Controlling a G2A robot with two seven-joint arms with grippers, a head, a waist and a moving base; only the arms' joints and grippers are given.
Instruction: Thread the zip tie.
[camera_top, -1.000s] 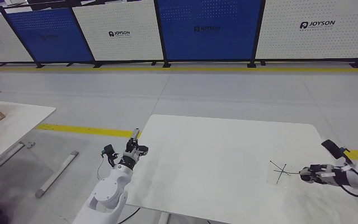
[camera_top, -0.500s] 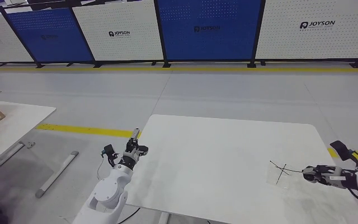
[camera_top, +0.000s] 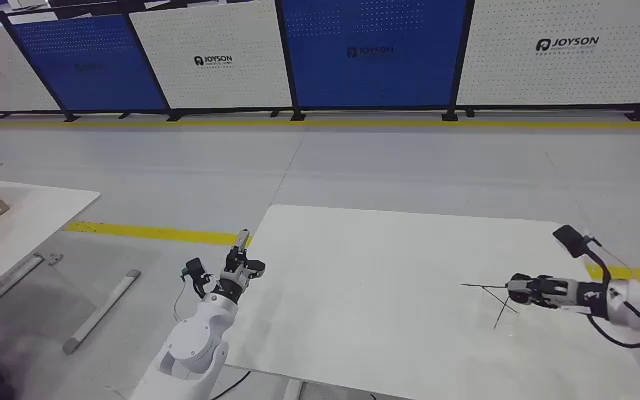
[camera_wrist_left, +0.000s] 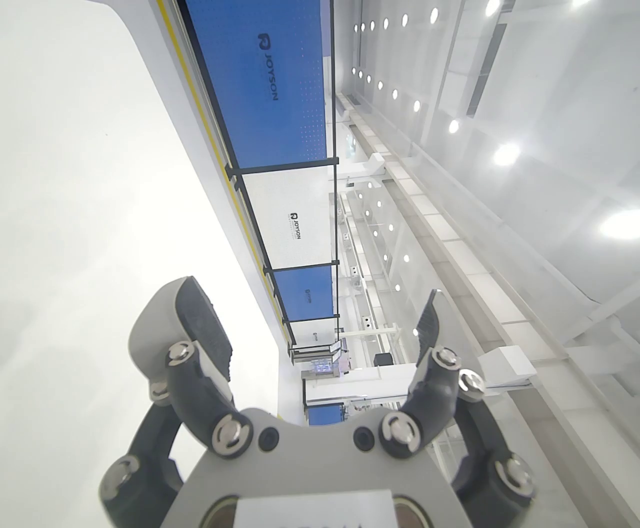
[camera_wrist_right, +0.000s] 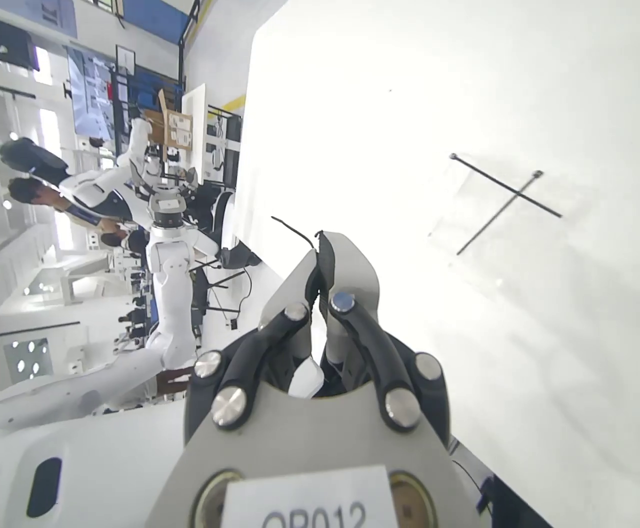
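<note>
My right gripper (camera_wrist_right: 319, 250) is shut on a thin black zip tie (camera_wrist_right: 292, 230), and a short curved end of it sticks out past the fingertips. From above, this gripper (camera_top: 515, 290) hangs over the right part of the white table (camera_top: 380, 290), with the held tie (camera_top: 480, 287) pointing left. Two more black zip ties (camera_wrist_right: 505, 187) lie crossed on the table on what looks like a clear plastic sheet, beside the gripper. One of them (camera_top: 503, 315) shows just below the gripper from above. My left gripper (camera_wrist_left: 315, 300) is open and holds nothing, at the table's left edge (camera_top: 241, 240).
The table's wide middle is bare white surface. A second white table (camera_top: 40, 210) stands off to the left across a strip of floor. Blue and white panel walls (camera_top: 370, 50) close off the far side of the room.
My right gripper has moved left, from the table's right edge to over the crossed ties, and now carries a tie pointing left. The left arm has not moved.
</note>
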